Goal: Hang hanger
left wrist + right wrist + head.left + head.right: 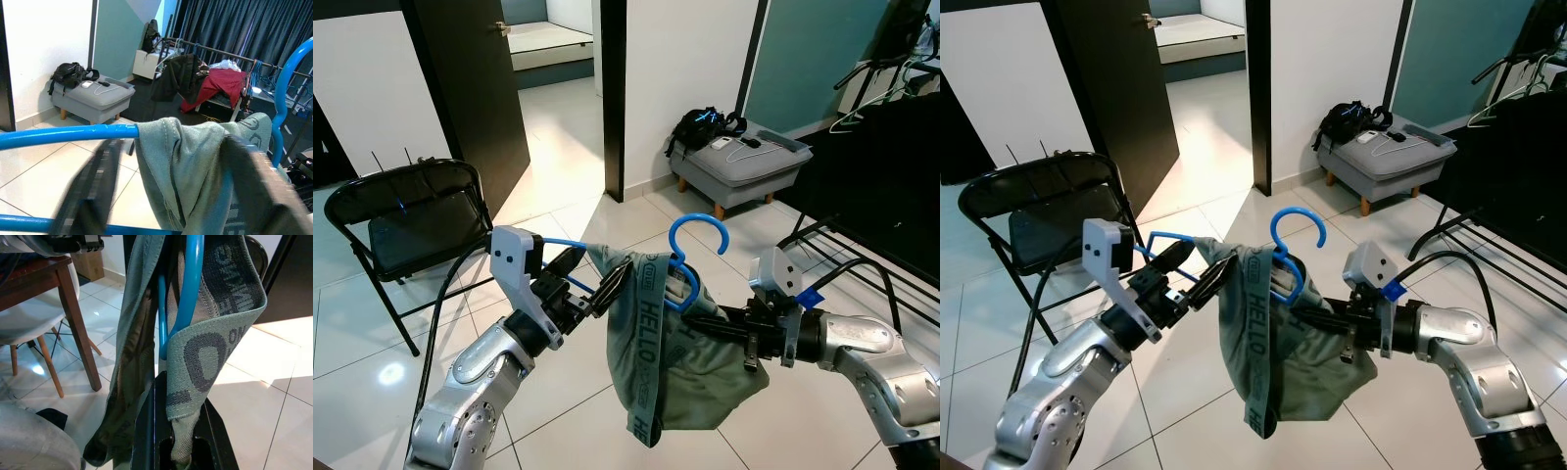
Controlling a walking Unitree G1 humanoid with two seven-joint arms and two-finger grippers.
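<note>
A blue plastic hanger (pixel 690 227) is held between both arms at chest height, hook pointing up. A grey-green garment (pixel 675 382) with a lettered waistband is draped over it and sags below. My left gripper (pixel 605 266) is at the hanger's left end, its fingers (pixel 98 186) spread open with the blue bar (pixel 68 134) and the cloth across them. My right gripper (pixel 700 313) reaches in from the right and is shut on the waistband (pixel 205 362) beside the hanger's blue arm (pixel 188 289).
A black folding chair (pixel 411 225) stands at the left by a dark open door (pixel 475 78). A grey footstool (pixel 744 162) with a black bag (pixel 700 127) sits against the far wall. A black clothes rack (pixel 862 245) with hung clothes (pixel 215 83) stands at the right.
</note>
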